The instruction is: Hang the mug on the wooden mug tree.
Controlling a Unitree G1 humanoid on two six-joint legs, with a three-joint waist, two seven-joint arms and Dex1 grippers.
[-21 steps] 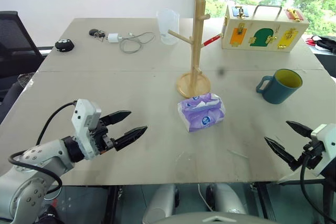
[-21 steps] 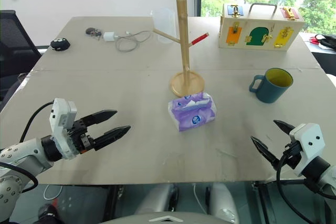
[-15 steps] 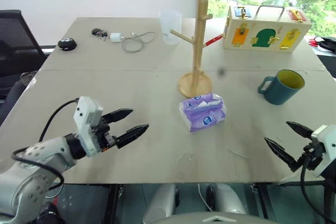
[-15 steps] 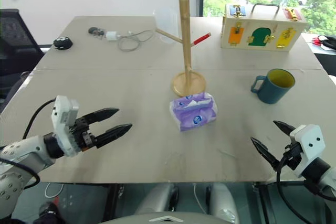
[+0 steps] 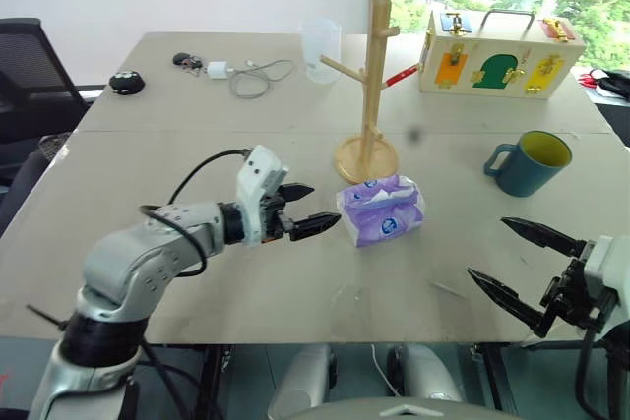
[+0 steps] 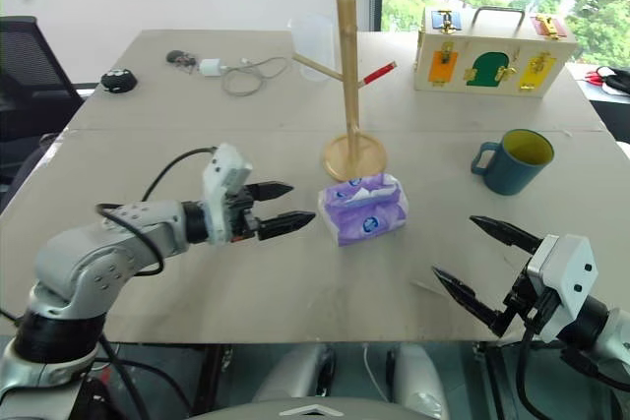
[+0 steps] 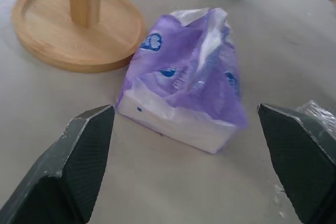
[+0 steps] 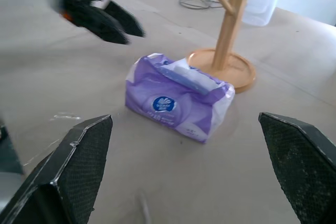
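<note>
Step in hand: approach, judged; nothing was lifted and the hang was not yet begun.

Item, the mug (image 5: 529, 161): teal-blue with yellow interior, upright on the table (image 5: 197, 154) toward its right edge, handle turned toward the middle. Ungripped, with nothing touching it.

Item, the wooden mug tree (image 5: 370, 71): upright on its disc base near the table's middle, well apart from the mug, every peg bare.

Item, purple tissue pack (image 5: 380, 210): on the table just on the near side of the tree's base, between the two grippers.

Item, left gripper (image 5: 303, 210): over the middle of the table, aimed at the tissue pack, tips just short of it. Jaws spread wide, holding nothing; the left wrist view showed the pack between the two fingers without contact.

Item, right gripper (image 5: 520, 265): at the near edge toward the right corner, near side of the mug and apart from it. Jaws spread wide, empty.

Items at the far edge: wooden latch box (image 5: 500, 51) toward the right corner, clear plastic measuring cup (image 5: 319, 48) behind the tree, charger and cable (image 5: 241, 73) further left.

Next move, judged: the left gripper, already aimed at the tissue pack, would need to reach a little further and close on it.
</note>
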